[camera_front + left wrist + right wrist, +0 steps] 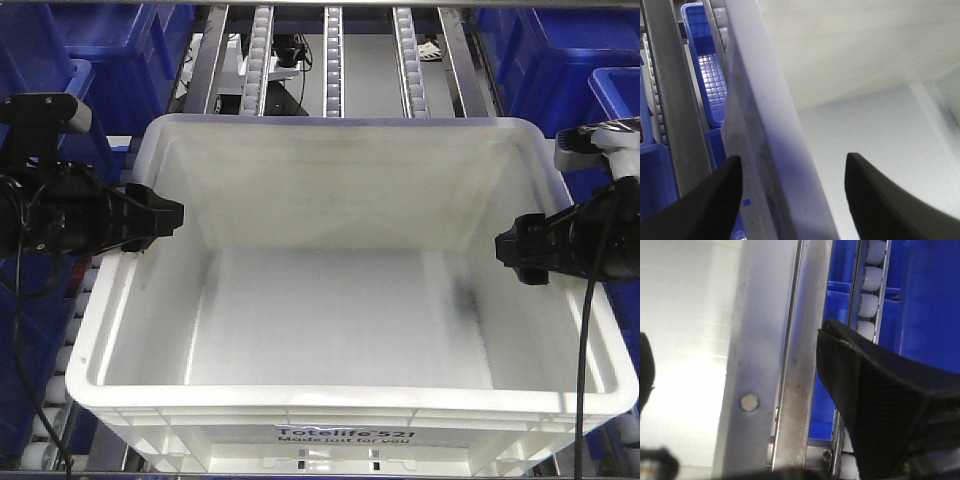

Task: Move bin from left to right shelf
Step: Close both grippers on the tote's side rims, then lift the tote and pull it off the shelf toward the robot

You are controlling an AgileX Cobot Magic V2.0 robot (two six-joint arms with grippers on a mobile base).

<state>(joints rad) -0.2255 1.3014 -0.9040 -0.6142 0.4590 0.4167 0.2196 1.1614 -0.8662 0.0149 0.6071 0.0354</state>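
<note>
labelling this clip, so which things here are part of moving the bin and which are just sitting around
Part of the job:
white bin
left gripper, open astride the bin's left wall
right gripper, open astride its right wall

Just sitting around:
blue bins on both sides
roller tracks behind the white bin

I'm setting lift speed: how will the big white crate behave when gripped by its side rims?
The bin is empty, so probably light for its size. Its thick ribbed rim suggests it stays fairly stiff when lifted. The smooth plastic may slip in the left gripper and right gripper, which straddle only its side edges.
</note>
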